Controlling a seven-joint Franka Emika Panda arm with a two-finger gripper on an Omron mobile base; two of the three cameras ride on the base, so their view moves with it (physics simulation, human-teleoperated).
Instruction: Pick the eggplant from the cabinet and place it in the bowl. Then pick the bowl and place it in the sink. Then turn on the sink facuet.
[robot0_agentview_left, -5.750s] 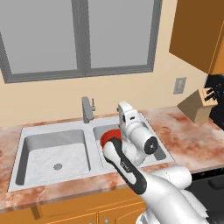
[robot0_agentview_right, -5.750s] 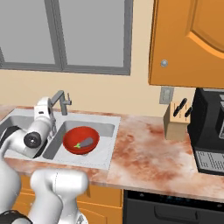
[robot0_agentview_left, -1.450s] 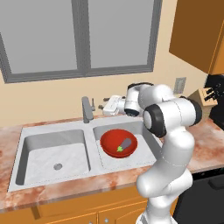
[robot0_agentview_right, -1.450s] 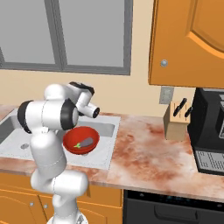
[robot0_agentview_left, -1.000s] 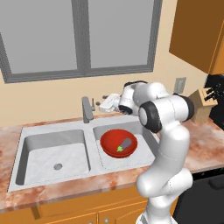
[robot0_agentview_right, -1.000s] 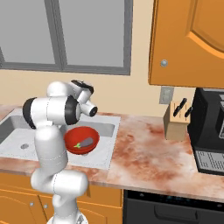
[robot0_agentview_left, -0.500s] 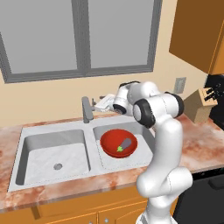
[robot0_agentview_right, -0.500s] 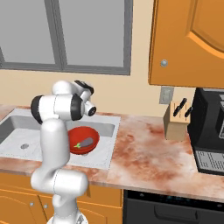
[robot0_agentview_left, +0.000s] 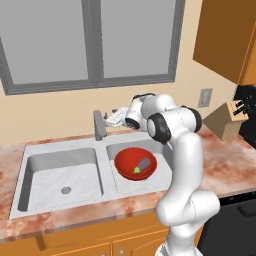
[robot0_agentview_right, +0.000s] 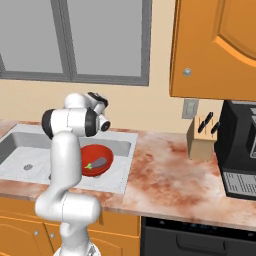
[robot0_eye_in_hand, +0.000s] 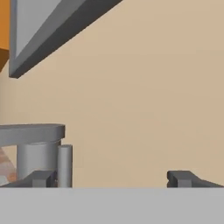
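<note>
Gripper (robot0_agentview_left: 114, 116) jaws spread wide, empty, upper centre of left base view, just beside faucet (robot0_agentview_left: 99, 125), possibly touching. Eggplant (robot0_agentview_left: 142, 166) lies in red bowl (robot0_agentview_left: 124, 159), right sink (robot0_agentview_left: 35, 153) basin.

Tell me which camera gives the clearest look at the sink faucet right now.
The left base view: the sink faucet stands in full behind the divider between the sink's basins, with the open gripper just to its right. The hand view shows only its top up close by one fingertip. In the right base view the arm covers it.
</note>
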